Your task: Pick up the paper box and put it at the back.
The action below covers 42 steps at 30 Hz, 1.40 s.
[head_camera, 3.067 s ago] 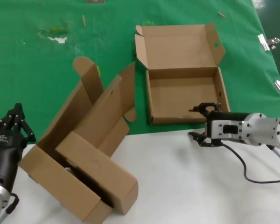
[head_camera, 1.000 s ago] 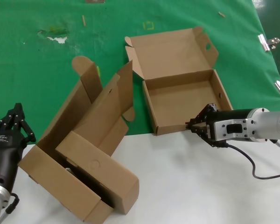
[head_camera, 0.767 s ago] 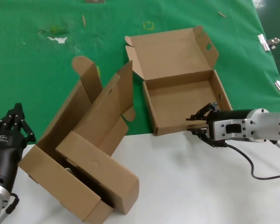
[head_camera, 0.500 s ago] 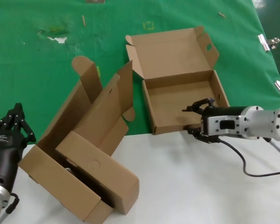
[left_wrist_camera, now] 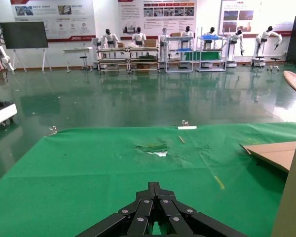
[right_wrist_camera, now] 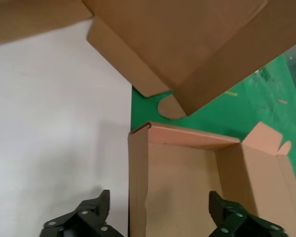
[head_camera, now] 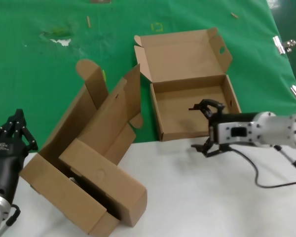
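The paper box [head_camera: 185, 98] lies open on the green cloth of the back [head_camera: 39, 69], lid flat behind its shallow tray, front wall near the white tabletop's edge. My right gripper [head_camera: 193, 127] is open and straddles that front wall, one finger inside the tray and the other over the tabletop. In the right wrist view the wall [right_wrist_camera: 138, 177] runs between the spread fingers of the right gripper [right_wrist_camera: 158, 210], touching neither. My left gripper [head_camera: 18, 114] is shut and empty, parked at the near left; its closed tip [left_wrist_camera: 155, 185] points over the cloth [left_wrist_camera: 89, 163].
Two nested brown cardboard boxes [head_camera: 89, 163] lean at the left of the paper box, across the cloth edge and the white tabletop [head_camera: 212, 197]. Metal clips [head_camera: 284, 45] hold the cloth's right edge. A small tear [head_camera: 59, 38] marks the far cloth. The right arm's cable [head_camera: 266, 185] trails behind.
The right gripper, partly open at the box's front wall a second ago, has opened wide and slid left along the wall. The box sits turned compared with three seconds ago. The left arm has not moved.
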{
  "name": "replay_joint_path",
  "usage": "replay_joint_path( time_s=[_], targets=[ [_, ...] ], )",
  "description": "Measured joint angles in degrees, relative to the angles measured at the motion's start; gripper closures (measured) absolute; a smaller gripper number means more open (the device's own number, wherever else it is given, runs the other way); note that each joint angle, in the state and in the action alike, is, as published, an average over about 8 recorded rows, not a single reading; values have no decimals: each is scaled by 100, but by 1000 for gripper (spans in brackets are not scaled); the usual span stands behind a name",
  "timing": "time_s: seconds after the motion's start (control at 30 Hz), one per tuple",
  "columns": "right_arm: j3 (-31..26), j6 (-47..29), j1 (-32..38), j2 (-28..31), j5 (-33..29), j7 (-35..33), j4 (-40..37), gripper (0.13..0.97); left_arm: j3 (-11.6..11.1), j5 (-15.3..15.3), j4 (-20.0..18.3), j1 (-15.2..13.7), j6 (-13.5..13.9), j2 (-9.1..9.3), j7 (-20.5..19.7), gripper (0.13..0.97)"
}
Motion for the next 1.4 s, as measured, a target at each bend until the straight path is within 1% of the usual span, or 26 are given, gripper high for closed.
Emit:
replay_joint_path(
  time_s=[0.2, 0.23, 0.37, 0.5, 0.93, 1.2, 1.4],
  targets=[
    [412, -168, -372, 610, 468, 263, 865, 400, 0, 0, 0, 0, 0, 0, 0, 957],
    [518, -164, -464, 714, 580, 317, 1021, 400, 0, 0, 0, 0, 0, 0, 0, 957],
    [1024, -73, -942, 1100, 1121, 503, 1639, 322, 0, 0, 0, 0, 0, 0, 0, 957],
    [1339, 51, -1279, 1268, 1457, 593, 1971, 244, 0, 0, 0, 0, 0, 0, 0, 957],
    [1514, 636, -1627, 888, 1685, 701, 2057, 244, 0, 0, 0, 0, 0, 0, 0, 957],
    [1681, 1107, -1932, 606, 1888, 794, 2149, 129, 0, 0, 0, 0, 0, 0, 0, 936],
    [1806, 1463, -2162, 393, 2042, 865, 2219, 129, 0, -1, 0, 0, 0, 0, 1, 922]
  ],
)
